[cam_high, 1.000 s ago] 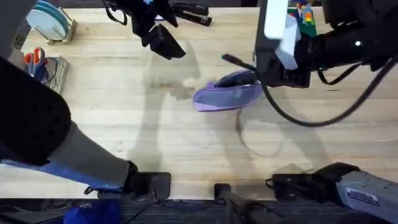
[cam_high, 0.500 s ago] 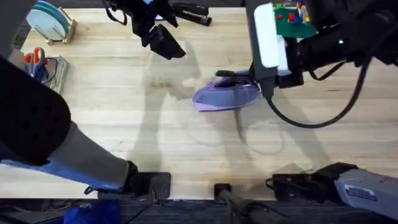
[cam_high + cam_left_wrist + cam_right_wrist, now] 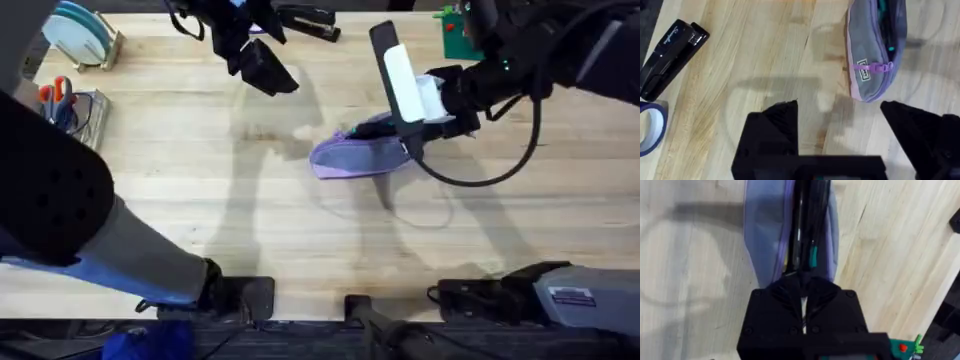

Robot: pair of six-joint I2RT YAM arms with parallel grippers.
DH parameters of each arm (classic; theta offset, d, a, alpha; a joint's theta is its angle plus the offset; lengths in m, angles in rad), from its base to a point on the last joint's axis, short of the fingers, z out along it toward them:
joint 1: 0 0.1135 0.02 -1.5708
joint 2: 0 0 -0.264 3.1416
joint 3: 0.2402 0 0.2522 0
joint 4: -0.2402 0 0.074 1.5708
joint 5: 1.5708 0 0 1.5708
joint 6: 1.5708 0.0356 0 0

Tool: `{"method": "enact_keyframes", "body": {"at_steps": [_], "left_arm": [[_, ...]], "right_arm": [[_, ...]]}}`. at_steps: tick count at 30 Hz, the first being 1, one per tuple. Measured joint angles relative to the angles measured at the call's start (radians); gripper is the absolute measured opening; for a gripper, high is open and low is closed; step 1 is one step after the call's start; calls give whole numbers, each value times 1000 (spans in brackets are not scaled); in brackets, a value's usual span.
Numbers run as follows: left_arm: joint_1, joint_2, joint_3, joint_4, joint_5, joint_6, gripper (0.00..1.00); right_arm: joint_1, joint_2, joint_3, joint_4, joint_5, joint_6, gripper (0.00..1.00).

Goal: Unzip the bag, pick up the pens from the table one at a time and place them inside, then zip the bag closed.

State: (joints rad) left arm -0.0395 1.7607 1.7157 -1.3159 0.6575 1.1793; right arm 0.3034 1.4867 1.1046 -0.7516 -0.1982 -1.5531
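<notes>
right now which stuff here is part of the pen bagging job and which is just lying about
Part of the job:
- soft lavender fabric pouch, unzipped
- thin black pens inside it
- right gripper at the pouch

Lying about:
- black stapler
- purple tape roll
- orange-handled scissors

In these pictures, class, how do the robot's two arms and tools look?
Both arms are black. The right arm carries a white block and a looping black cable. The left tool has broad, angular black fingers. The right tool is a black housing with small screws.
</notes>
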Motion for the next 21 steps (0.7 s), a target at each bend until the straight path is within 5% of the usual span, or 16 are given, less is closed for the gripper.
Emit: {"method": "enact_keyframes", "body": {"at_steps": [21], "left_arm": [[0,0,0,0,0,0,993]], "right_arm": [[38,138,10,34,-39,-61,32]]}}
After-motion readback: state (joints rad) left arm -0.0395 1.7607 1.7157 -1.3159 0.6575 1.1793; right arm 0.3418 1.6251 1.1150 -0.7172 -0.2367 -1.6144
